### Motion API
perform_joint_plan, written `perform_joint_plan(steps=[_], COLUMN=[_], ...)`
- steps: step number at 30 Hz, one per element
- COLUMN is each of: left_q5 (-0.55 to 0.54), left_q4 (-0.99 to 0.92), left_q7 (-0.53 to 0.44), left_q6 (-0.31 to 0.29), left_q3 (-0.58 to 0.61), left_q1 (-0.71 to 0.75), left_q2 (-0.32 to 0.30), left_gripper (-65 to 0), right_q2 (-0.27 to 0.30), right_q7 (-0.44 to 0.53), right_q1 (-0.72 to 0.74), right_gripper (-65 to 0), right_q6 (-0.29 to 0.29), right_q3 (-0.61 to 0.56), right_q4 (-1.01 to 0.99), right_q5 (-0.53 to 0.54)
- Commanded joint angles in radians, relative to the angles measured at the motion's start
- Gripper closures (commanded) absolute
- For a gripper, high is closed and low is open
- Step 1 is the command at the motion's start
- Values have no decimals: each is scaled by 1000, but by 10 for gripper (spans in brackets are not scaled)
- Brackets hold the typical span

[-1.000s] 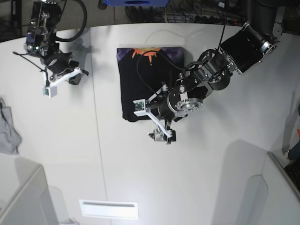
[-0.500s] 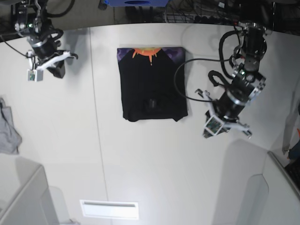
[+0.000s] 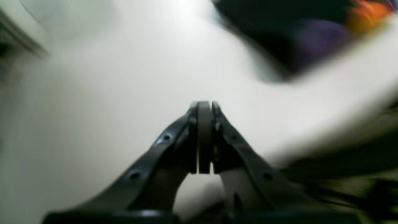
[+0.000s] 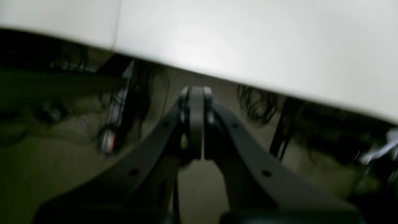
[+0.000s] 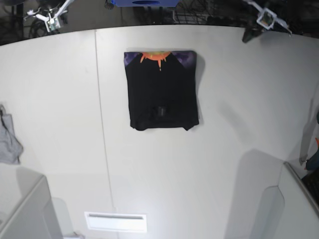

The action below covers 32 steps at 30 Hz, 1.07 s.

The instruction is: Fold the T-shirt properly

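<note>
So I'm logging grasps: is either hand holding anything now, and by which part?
Nothing is held. The left hand and right hand are shut and empty; the folded black cloth T-shirt lies untouched.

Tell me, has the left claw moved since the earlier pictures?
Yes. The left claw has gone from beside the folded black cloth T-shirt up to the far edge of the white table, well away from it.

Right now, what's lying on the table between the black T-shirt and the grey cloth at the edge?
Nothing: the base view shows bare white table between the T-shirt and the grey cloth, crossed only by a thin seam line.
</note>
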Motion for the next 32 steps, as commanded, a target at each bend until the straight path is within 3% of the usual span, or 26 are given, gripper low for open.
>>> perform_joint_plan(steps=[1, 4, 7, 10, 13, 15, 18, 21, 24, 27, 32], left_q5=[-15, 45, 219, 384, 467, 499, 576, 658, 708, 725, 717], left_q4=[-39, -243, -542, -903, -1317, -1576, -1860, -1860, -1860, -1794, -1756], left_q7=[-70, -179, -254, -323, -403, -444, -432, -318, -165, -81, -74], left_q6=[9, 9, 9, 14, 14, 14, 14, 15, 15, 15, 15], left_q3=[-4, -1, -3, -3, -4, -3, -3, -9, -6, -4, -15], left_q1=[33, 39, -61, -220, -423, -559, -742, -837, -846, -828, -829], left_q2=[-1, 42, 82, 88, 83, 76, 40, 40, 76, 123, 157], left_gripper=[0, 0, 0, 0, 0, 0, 0, 0, 0, 0, 0], right_q2=[-1, 1, -13, -68, -165, -222, -297, -345, -351, -328, -305], right_q7=[-17, -115, -146, -147, -140, -74, 164, 450, 667, 694, 694], right_q1=[-40, -51, 28, 149, 298, 390, 537, 694, 779, 796, 798], right_gripper=[0, 0, 0, 0, 0, 0, 0, 0, 0, 0, 0], right_q6=[1, 1, -1, -4, -4, -4, -4, -4, -4, -4, -4], right_q3=[-45, -191, -346, -479, -545, -567, -585, -577, -576, -576, -574], right_q4=[8, -24, -156, -365, -704, -961, -1393, -1796, -1988, -1974, -1943], right_q5=[-9, -15, -15, -15, -15, -15, -16, -16, -15, -15, -15])
